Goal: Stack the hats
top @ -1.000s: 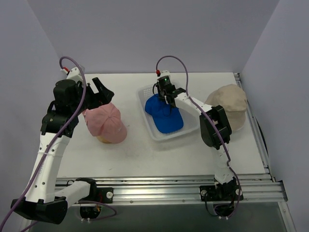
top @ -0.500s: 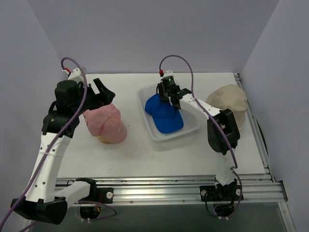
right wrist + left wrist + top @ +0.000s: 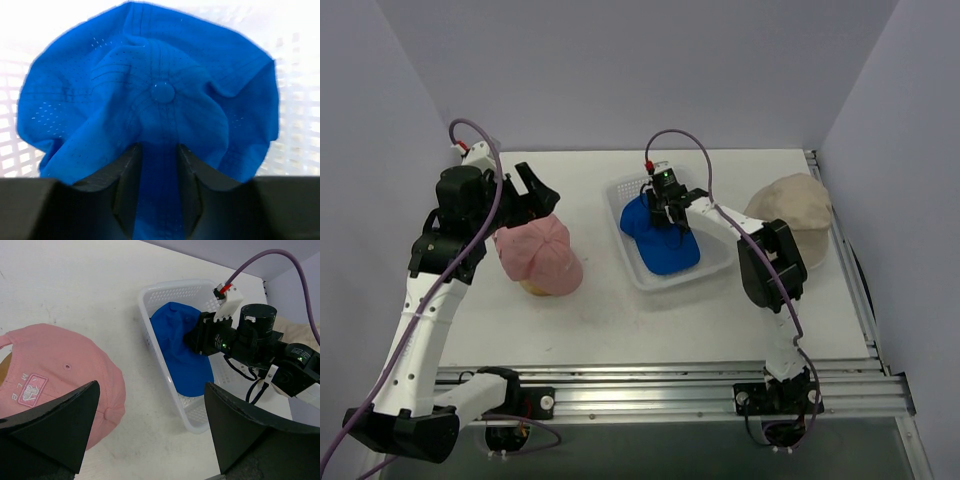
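Note:
The bright blue cap (image 3: 662, 248) lies crown up in the clear basket (image 3: 632, 272). My right gripper (image 3: 666, 214) is down on the cap's far part. In the right wrist view its narrow jaws (image 3: 159, 152) are closing on the blue cap (image 3: 160, 90) just below the top button. The pink baseball cap (image 3: 540, 255) sits at the left over a tan dome. My left gripper (image 3: 534, 193) hovers open and empty just beyond it; in its wrist view the pink cap (image 3: 50, 385) is at lower left and the blue cap (image 3: 180, 355) is centre. The beige bucket hat (image 3: 796, 214) lies at the far right.
The basket wall (image 3: 167, 395) stands between the two caps. A bit of the orange-brown dome (image 3: 531, 289) shows under the pink cap's near edge. A metal rail (image 3: 670, 385) runs along the table's near edge, and the walls close in on three sides.
My right gripper has shifted slightly and settled lower onto the blue cap, with the right forearm swinging a little. The left arm has hardly moved.

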Controlling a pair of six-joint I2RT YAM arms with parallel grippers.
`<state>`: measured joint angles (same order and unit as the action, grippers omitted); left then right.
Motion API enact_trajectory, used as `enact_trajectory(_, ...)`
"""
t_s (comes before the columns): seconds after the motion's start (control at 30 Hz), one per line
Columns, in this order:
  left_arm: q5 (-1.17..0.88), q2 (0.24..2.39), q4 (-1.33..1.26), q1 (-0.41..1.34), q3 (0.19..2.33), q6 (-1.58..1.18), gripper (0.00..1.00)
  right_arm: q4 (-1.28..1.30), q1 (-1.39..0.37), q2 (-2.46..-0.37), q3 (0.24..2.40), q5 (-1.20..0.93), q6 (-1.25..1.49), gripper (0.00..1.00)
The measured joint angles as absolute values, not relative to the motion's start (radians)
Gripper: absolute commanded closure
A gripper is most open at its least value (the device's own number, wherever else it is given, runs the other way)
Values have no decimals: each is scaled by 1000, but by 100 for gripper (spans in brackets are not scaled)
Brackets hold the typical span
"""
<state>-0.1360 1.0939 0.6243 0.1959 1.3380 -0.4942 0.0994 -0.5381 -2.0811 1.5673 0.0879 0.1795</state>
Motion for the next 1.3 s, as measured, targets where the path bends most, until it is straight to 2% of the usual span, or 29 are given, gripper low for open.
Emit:
enact_trajectory(0.17,-136,1093,625,197,1338,-495,6,127,-538,-2139,1624,67,177,78)
enact_trajectory(0.3,-135,1090,625,197,1338,-495,6,131,-538,-2158,1642,58,169,98)
enact_trajectory(0.33,-136,1088,625,197,1338,-495,6,133,-538,-2158,1642,56,167,100)
enact_trajectory(0.57,-136,1077,625,197,1338,-497,6,118,-537,-2142,1628,94,154,100)
enact_trajectory(0.83,-136,1074,625,201,1338,-515,6,80,-529,-1848,1505,116,154,100)
enact_trajectory(0.87,-136,1074,625,204,1338,-517,6,65,-527,-1823,1504,115,155,98)
enact_trajectory(0.97,-136,1074,624,209,1338,-520,6,41,-520,-1789,1499,106,167,67)
enact_trajectory(1.3,-137,1074,624,215,1338,-520,6,49,-489,-1926,1401,33,208,61)
